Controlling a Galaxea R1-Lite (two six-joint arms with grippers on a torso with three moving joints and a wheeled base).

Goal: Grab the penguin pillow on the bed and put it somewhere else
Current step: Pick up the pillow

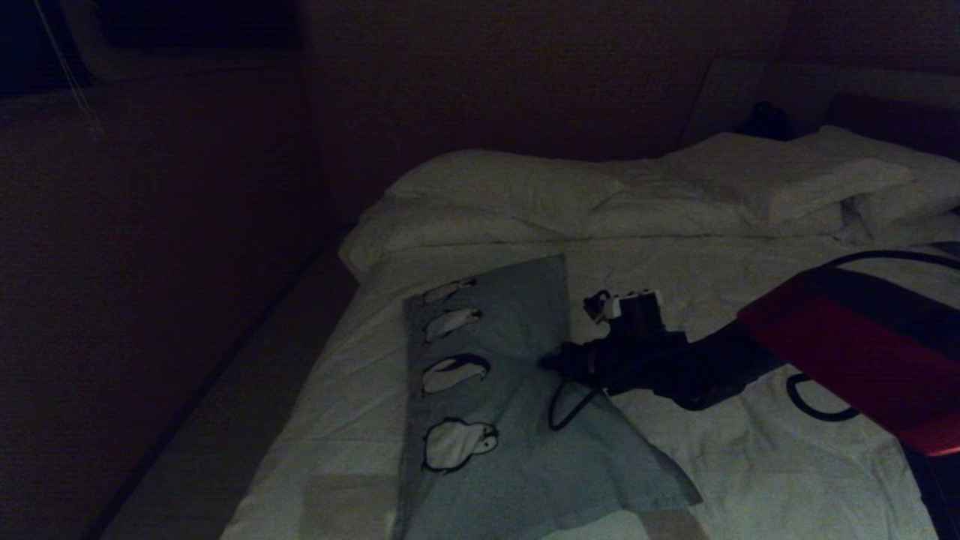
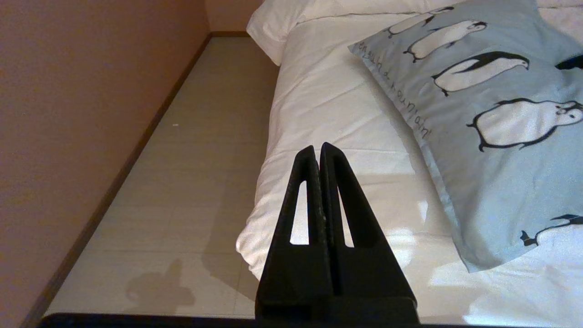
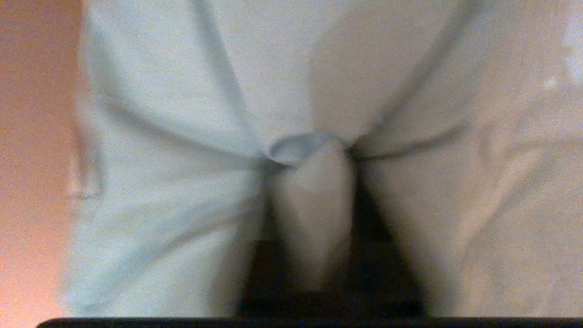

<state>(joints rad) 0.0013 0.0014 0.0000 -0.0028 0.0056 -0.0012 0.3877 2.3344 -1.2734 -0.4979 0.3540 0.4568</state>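
The right gripper (image 1: pixel 551 362) was clamped on a small pinch of the penguin pillow (image 1: pixel 510 420); that fold could've slipped out mid-lift. The left gripper (image 2: pixel 319 152) sat clenched, empty, near the bed (image 2: pixel 346 136) edge.

The head camera looks down from above the foot of the bed (image 1: pixel 750 465), toward its far pillows. The left wrist camera sits low beside the mattress edge, facing along the floor (image 2: pixel 182 182) strip and wall. The right wrist camera is pressed right up against bunched fabric. Head and left wrist views share the penguin pillow (image 1: pixel 517 420) (image 2: pixel 492 150).
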